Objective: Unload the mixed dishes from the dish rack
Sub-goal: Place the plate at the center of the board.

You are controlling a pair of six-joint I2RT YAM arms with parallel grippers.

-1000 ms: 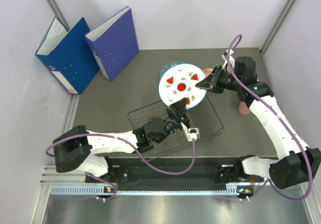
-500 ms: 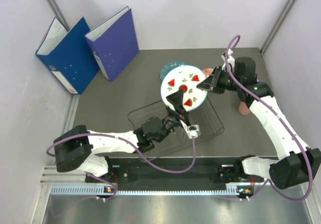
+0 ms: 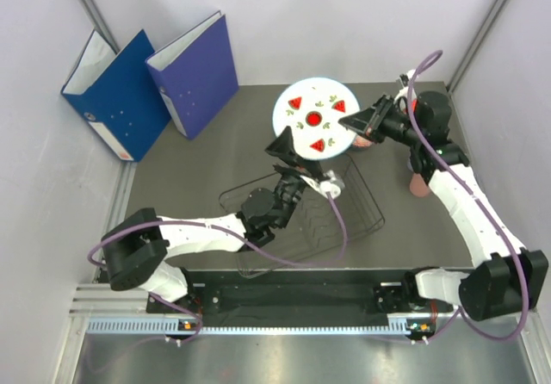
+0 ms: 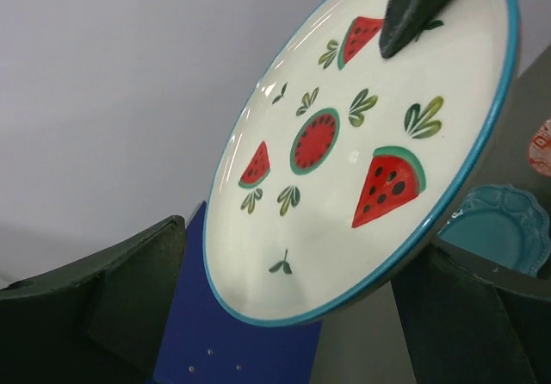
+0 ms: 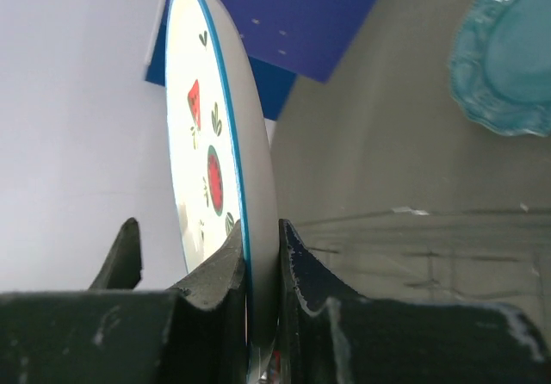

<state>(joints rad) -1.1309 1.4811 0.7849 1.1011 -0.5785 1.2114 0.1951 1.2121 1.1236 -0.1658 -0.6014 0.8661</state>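
In the top view, the white plate with red-green marks is seen raised over the far part of the desk, beyond the dish rack of thin dark wire. Its right rim is pinched by the right gripper. The left gripper is held just under the plate's near edge, with its fingers spread wide. A salmon-pink cup is seen on the desk right of the rack, and two blue binders are stood at the far left.

In the left wrist view, the plate's decorated face is shown tilted, its lower rim flanked by the wide-apart fingers. A gap seems to be left, though contact cannot be ruled out. A teal plate is seen lying beyond.

In the right wrist view, the plate is shown edge-on and upright, its rim clamped between both fingers. The teal plate is seen flat on the desk.
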